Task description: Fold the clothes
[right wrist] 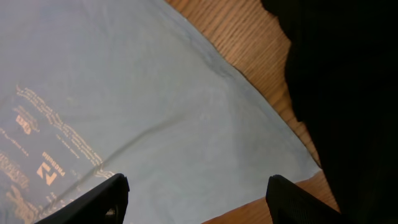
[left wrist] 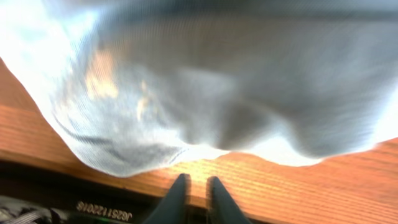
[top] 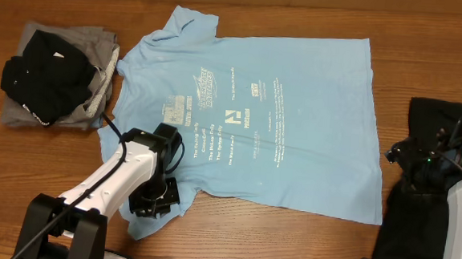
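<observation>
Sky-blue T-shirt (top: 295,125): spread flat, print up, mid-table (top: 232,246), collar end towards the grey and black pile (top: 57,79). Left gripper (left wrist: 197,199): at the near sleeve, fingers narrowly parted, pinching nothing. Right gripper (right wrist: 197,186): fingers spread wide, empty, over the hem end. Step, as judged: seize sleeve and hem for the first fold; pinch both layers right at the edge, lift low and level. Room: bare wood along the near edge; black garment (top: 426,230) just beside the hem crowds the right
</observation>
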